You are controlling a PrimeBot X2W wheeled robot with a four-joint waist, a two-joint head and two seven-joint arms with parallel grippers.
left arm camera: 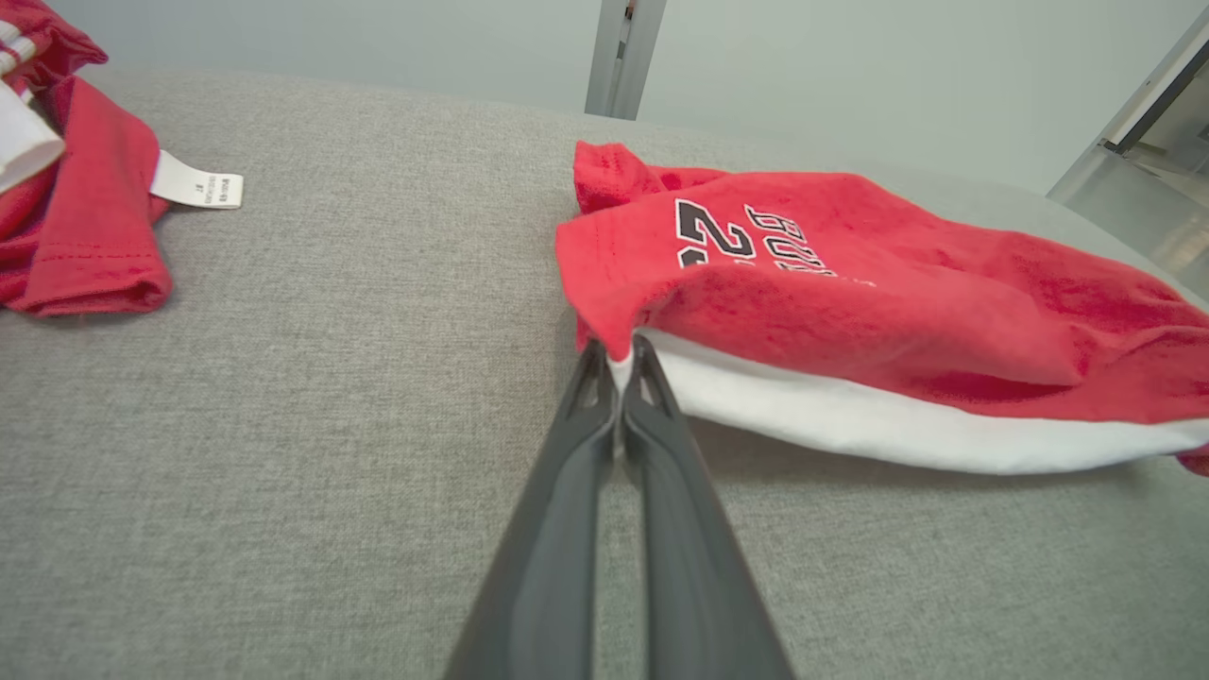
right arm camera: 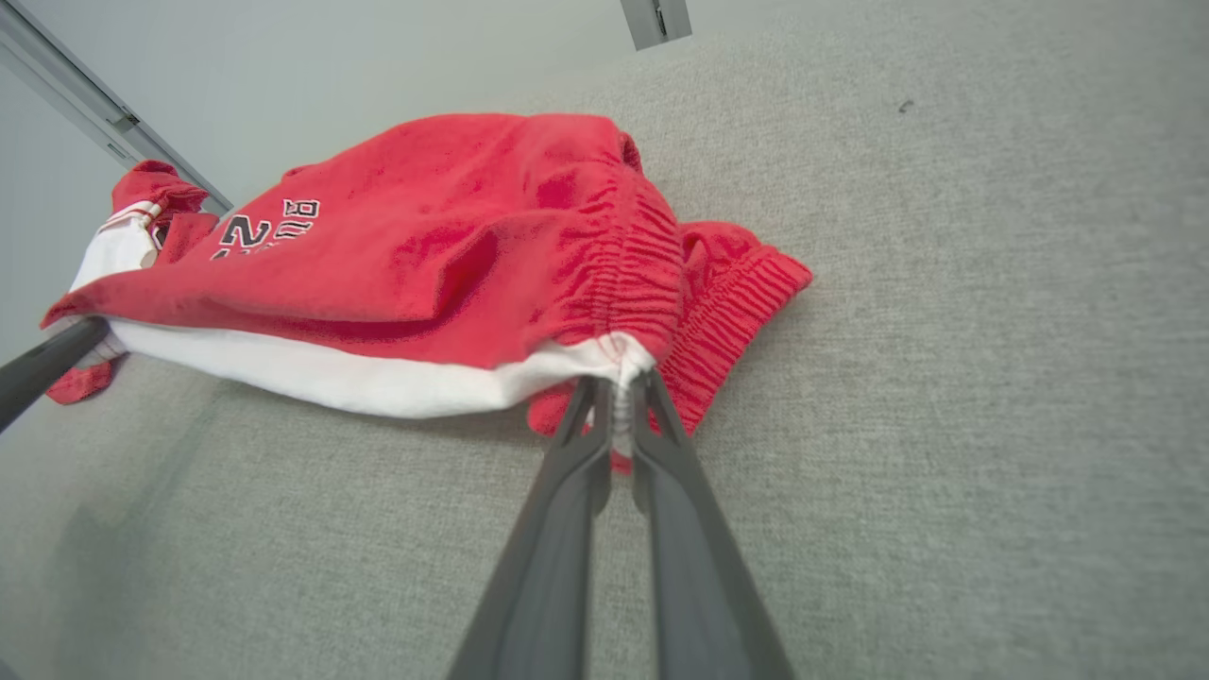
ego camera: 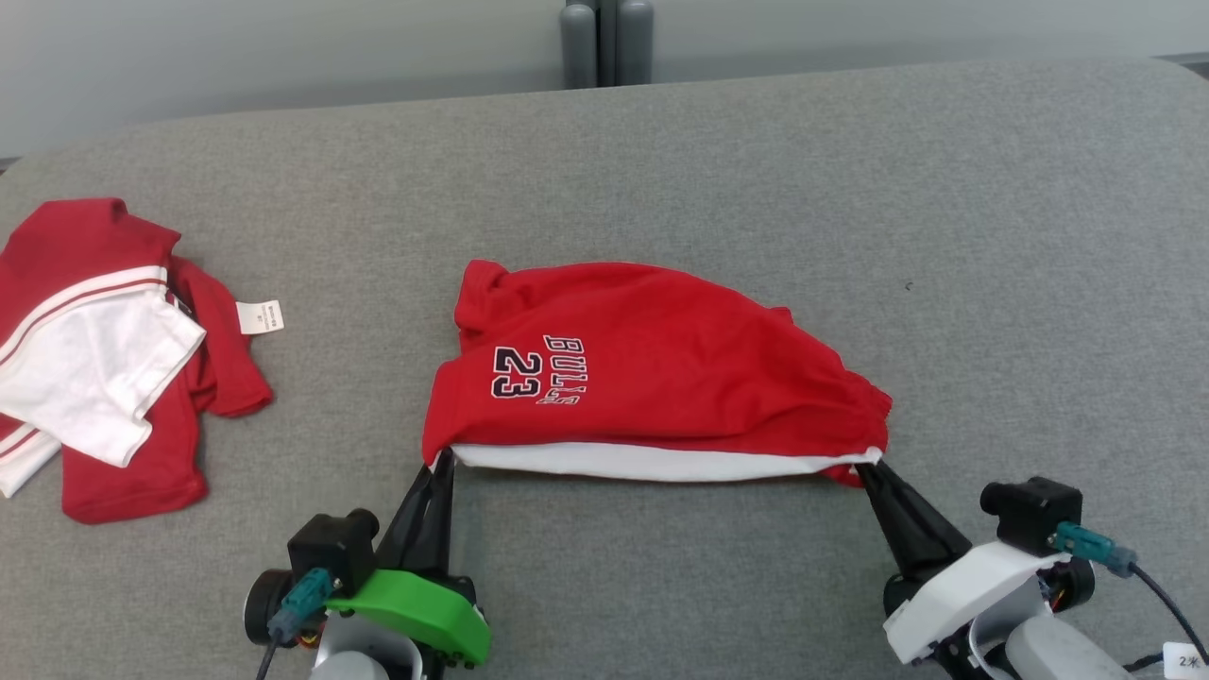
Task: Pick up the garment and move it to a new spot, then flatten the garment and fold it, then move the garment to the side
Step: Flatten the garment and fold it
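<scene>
The red shorts, printed BULLS 23, lie in the middle of the grey padded surface, and their near edge is white. The left gripper is closed tight on the shorts' near left corner. The right gripper is clamped on their near right corner, at the gathered waistband. Between the two grips the near edge is raised a little. Well left of the shorts lies a red and white garment with a white label.
</scene>
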